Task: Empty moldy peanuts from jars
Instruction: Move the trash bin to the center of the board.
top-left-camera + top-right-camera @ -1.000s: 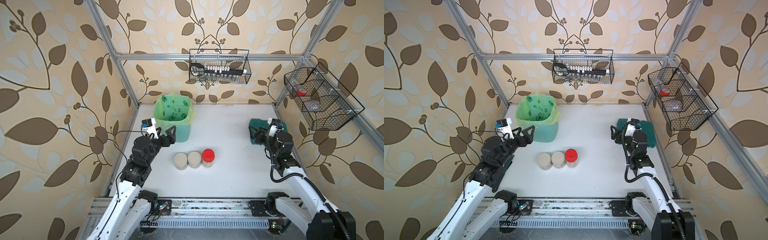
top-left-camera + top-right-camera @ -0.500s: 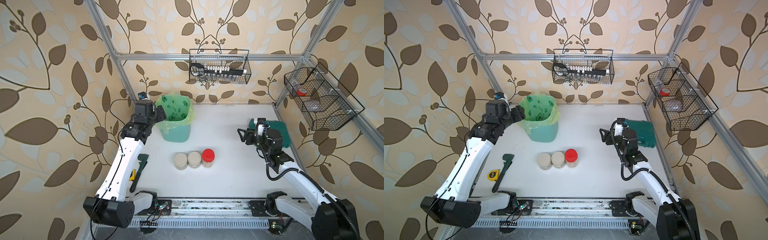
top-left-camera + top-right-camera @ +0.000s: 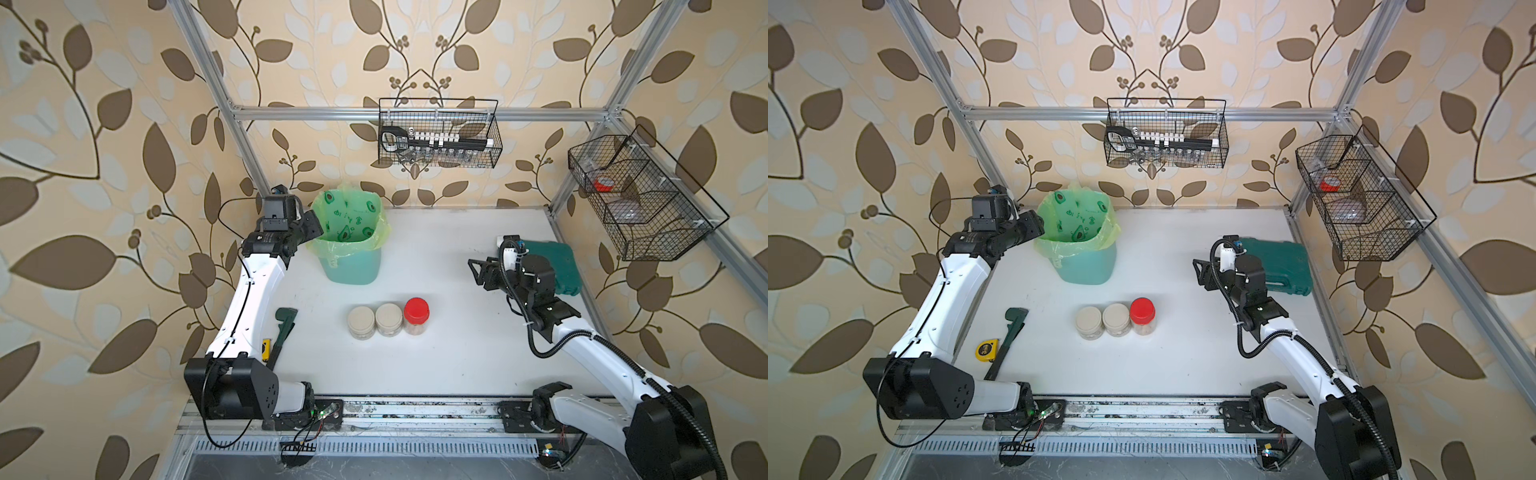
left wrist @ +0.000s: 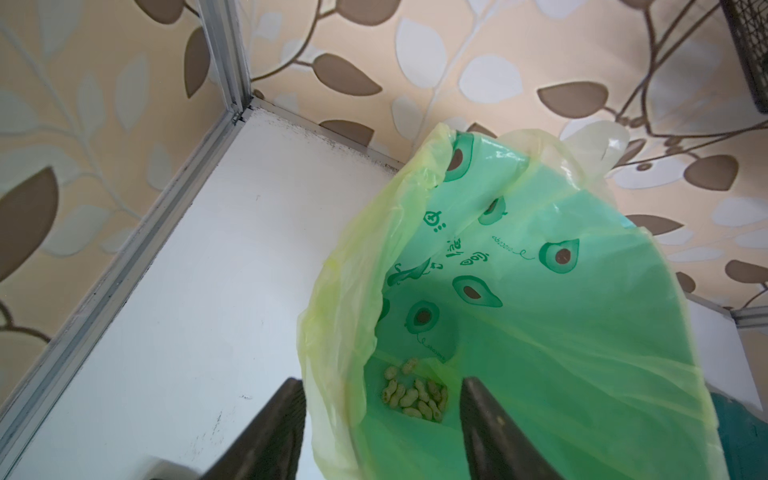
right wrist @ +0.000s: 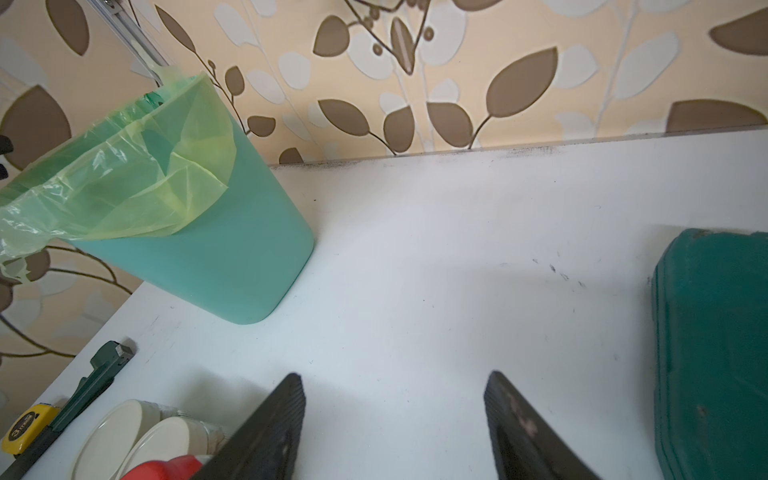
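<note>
The widest bare stretch of the table [image 3: 457,353] runs between the jars [image 3: 389,316], which stand close in a row at its middle, and the dark green case [image 3: 561,262] by the right edge, and the right tool [image 3: 473,266] hangs over it with jaws apart. A bare band also separates the jars from the bin [image 3: 353,266] behind them, while a wrench [image 3: 282,328] and tape measure [image 3: 987,348] crowd the left edge beside the left arm [image 3: 253,299]. The left tool [image 4: 380,386] straddles the bin's bagged rim, jaws apart
</note>
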`<control>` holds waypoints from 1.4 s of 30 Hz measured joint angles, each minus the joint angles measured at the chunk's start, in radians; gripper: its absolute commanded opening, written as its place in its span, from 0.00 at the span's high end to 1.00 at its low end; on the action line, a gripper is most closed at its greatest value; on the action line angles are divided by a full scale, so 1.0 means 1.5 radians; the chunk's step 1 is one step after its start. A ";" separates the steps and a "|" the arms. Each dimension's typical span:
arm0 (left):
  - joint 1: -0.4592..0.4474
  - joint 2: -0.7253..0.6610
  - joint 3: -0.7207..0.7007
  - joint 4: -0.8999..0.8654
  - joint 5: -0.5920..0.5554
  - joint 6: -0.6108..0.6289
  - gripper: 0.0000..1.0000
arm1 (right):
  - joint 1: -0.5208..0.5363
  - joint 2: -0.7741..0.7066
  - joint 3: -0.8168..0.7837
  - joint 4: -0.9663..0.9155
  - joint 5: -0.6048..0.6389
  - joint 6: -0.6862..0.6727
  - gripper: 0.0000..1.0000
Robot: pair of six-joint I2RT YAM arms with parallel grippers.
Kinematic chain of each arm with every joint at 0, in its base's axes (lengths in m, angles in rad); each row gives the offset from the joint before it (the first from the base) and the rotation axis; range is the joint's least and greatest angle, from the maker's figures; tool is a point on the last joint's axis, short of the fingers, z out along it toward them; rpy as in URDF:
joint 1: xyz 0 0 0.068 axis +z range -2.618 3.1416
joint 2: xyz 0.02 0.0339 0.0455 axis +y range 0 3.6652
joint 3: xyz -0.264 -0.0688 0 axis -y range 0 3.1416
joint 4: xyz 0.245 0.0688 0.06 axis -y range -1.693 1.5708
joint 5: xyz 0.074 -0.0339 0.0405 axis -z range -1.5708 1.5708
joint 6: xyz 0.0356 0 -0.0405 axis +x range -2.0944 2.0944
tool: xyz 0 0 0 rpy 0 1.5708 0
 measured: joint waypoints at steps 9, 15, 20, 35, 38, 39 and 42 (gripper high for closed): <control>0.001 0.045 0.000 -0.001 0.029 -0.003 0.59 | 0.000 -0.001 0.000 -0.005 0.007 -0.004 0.32; 0.000 0.057 0.000 0.005 0.043 -0.003 0.60 | 0.000 -0.001 0.000 -0.005 0.009 -0.004 0.32; -0.008 0.077 0.000 0.022 0.063 -0.012 0.56 | 0.000 -0.002 0.000 -0.005 0.010 -0.004 0.32; -0.132 0.118 0.019 0.046 0.075 -0.031 0.38 | 0.000 -0.009 0.000 -0.005 0.017 -0.004 0.31; -0.159 0.120 0.018 0.041 0.077 -0.039 0.26 | 0.000 -0.010 0.000 -0.006 0.012 -0.004 0.30; -0.165 0.120 0.013 0.044 0.080 -0.045 0.23 | 0.001 -0.010 0.000 -0.006 0.007 -0.002 0.27; -0.181 0.115 -0.007 0.058 0.100 -0.062 0.17 | 0.013 -0.009 0.004 -0.008 -0.016 0.000 0.23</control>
